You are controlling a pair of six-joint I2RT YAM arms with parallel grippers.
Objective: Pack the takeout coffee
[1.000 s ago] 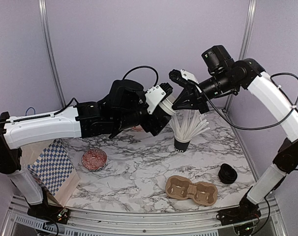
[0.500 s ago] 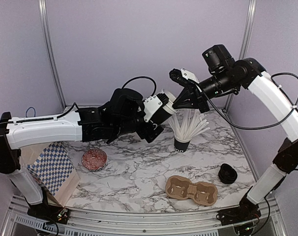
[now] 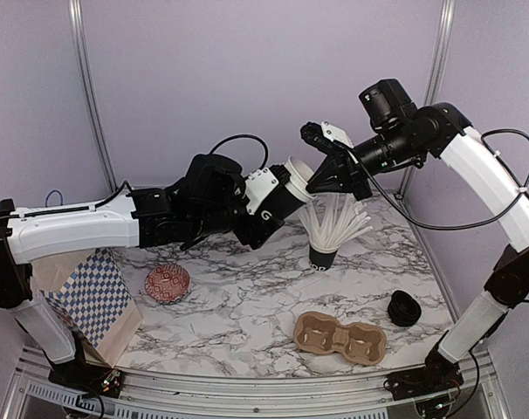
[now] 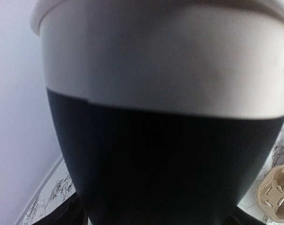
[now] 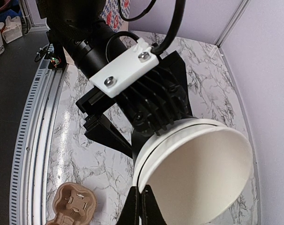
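A takeout coffee cup, black with white lettering, hangs tilted in the air over the back of the table. In the right wrist view its white inside faces the camera, and two rims show, one inside the other. My left gripper sits round the cup's lower body; the black side fills the left wrist view and hides the jaws. My right gripper meets the cup from the right. Its fingers are shut on the lower edge of the inner rim.
A black cup of long white sticks stands just below the held cup. The brown two-hole carrier tray lies at the front, with black lids to its right. A red patterned disc and a checkered box are at the left.
My left gripper has slid back and down along the cup towards its base, baring the black side and lettering. The cup's rim and the right gripper have stayed in place.
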